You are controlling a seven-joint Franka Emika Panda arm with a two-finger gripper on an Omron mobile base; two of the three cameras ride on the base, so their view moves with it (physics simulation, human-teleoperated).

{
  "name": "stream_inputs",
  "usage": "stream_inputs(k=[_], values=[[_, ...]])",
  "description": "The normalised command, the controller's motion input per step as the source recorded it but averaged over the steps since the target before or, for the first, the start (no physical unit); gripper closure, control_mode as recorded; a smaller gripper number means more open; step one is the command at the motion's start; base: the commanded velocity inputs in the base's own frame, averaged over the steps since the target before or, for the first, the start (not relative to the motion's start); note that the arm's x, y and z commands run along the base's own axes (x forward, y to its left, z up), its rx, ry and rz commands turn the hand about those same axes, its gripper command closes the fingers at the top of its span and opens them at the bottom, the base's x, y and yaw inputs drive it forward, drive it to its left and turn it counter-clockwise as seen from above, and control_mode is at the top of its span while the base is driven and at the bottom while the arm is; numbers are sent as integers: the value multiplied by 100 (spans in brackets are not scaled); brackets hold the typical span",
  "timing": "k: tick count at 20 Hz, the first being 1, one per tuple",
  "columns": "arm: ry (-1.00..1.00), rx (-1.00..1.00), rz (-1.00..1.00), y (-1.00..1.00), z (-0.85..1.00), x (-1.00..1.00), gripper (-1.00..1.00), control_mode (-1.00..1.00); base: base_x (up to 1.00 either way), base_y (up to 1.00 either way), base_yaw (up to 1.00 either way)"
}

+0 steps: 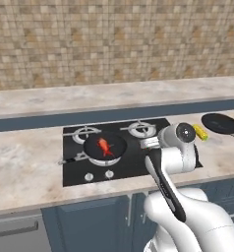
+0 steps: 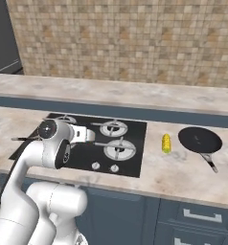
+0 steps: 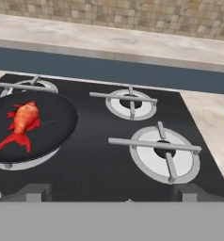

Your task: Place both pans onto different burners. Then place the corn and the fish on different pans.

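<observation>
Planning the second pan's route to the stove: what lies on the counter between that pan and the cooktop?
The corn lies on the counter between the empty pan and the cooktop, apart from both, as the right base view shows.

I see my arm (image 1: pixel 170 167) bent at lower right of the left base view, and my gripper (image 3: pixel 109 194) spread wide, fingertips (image 3: pixel 34 192) at the hand view's bottom.

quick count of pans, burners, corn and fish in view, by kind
pans: 2, one on the cooktop, one on the counter
burners: 4
corn: 1
fish: 1
total: 8
</observation>
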Motion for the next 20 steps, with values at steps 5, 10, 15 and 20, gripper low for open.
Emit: stream_inputs(k=[5,10,15,20], values=[[0,0,0,0,0,0,-100,100,0,-43,0],[0,0,0,0,0,0,-100,100,-2,-43,0],[0,0,0,0,0,0,-100,100,-8,-45,0],[0,0,0,0,0,0,-100,100,-11,-44,0]])
